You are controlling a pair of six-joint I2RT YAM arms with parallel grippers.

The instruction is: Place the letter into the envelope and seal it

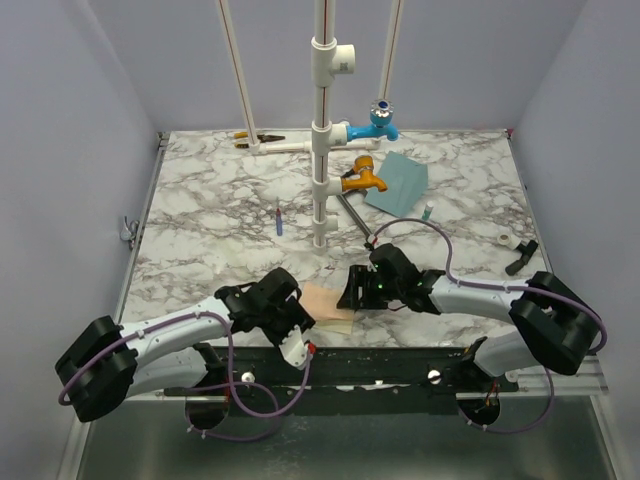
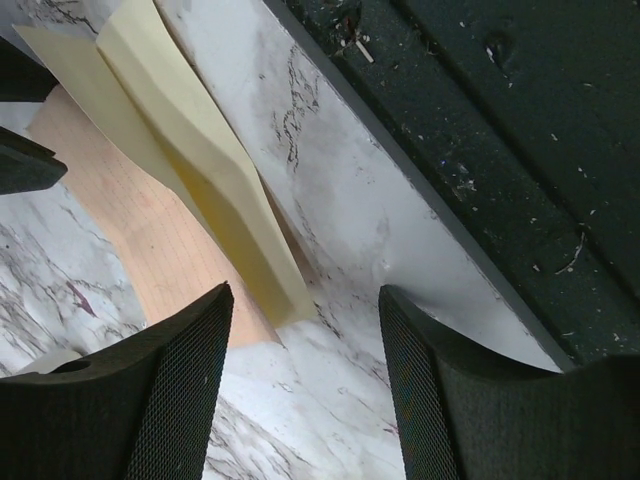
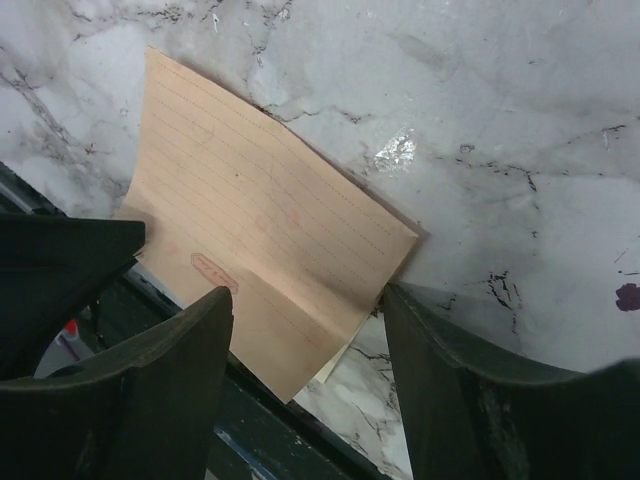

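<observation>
The letter is a tan lined sheet with a pale yellow folded part. It lies near the table's front edge between my two grippers. My left gripper is open at the sheet's left side. In the left wrist view its fingers straddle the letter's near end, and the letter's corner sits by the left finger. My right gripper is open at the sheet's right side. In the right wrist view the letter's near corner lies between the fingers of that gripper. The teal envelope lies flat at the back right, far from both grippers.
A white pipe stand with a blue and an orange valve rises at the middle back. A blue pen, a metal rod, a small bottle, a tape roll and a black part lie around. The dark front rail borders the table.
</observation>
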